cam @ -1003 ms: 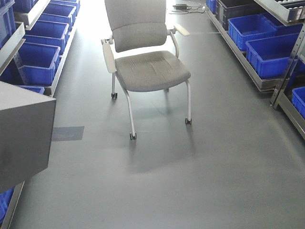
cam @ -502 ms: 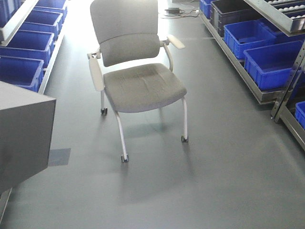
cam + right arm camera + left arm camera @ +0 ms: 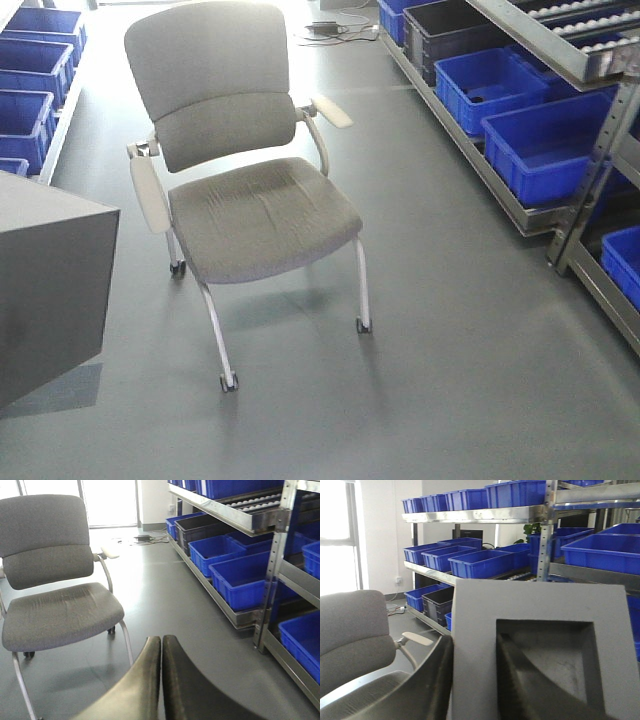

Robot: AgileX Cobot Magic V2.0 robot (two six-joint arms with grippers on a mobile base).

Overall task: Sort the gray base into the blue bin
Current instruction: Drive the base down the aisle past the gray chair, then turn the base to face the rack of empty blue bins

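matte, square-recessed gray base (image 3: 540,602)

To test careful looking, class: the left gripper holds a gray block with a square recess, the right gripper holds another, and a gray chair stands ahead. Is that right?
No. The right gripper holds nothing; the right wrist view shows it shut and empty. The left gripper does hold the gray block with a square recess, and the gray chair stands ahead.
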